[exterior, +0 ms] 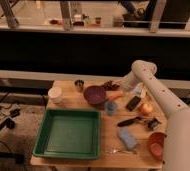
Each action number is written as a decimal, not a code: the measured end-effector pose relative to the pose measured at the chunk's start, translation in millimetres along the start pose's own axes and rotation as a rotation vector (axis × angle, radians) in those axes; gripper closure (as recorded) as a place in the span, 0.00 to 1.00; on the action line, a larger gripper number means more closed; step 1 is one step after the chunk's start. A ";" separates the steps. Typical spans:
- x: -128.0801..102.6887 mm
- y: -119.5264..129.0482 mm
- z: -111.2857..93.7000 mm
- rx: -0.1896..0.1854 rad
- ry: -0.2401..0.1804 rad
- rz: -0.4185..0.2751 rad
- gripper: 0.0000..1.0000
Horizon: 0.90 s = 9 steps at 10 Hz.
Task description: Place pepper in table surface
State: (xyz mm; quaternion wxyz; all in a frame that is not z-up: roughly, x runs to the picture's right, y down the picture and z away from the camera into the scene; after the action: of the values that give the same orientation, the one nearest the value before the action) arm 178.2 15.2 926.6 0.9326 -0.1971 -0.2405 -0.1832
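The white arm's end effector [121, 90] sits low over the light tan wooden tabletop [108, 128], at about 3 o'clock from the round purple bowl [94, 94]. Its grip state cannot be told. The slender orange-red pepper [116, 96] lies just beneath it, beside the bowl's rim.

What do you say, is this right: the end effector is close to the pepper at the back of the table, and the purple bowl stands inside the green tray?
Not quite. The camera view shows the purple bowl on the table surface, behind the green tray, not inside it. The rest holds: the end effector is close to the pepper at the back of the table.
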 end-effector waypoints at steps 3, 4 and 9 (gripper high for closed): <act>10.8 0.0 12.5 -0.023 -0.014 0.016 0.20; 11.1 -2.8 16.7 -0.029 -0.019 0.015 0.20; 19.8 -5.2 31.2 -0.060 -0.031 0.027 0.20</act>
State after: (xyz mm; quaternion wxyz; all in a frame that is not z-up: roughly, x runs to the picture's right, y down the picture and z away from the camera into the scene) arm 180.4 20.1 963.5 0.9248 -0.2310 -0.2468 -0.1746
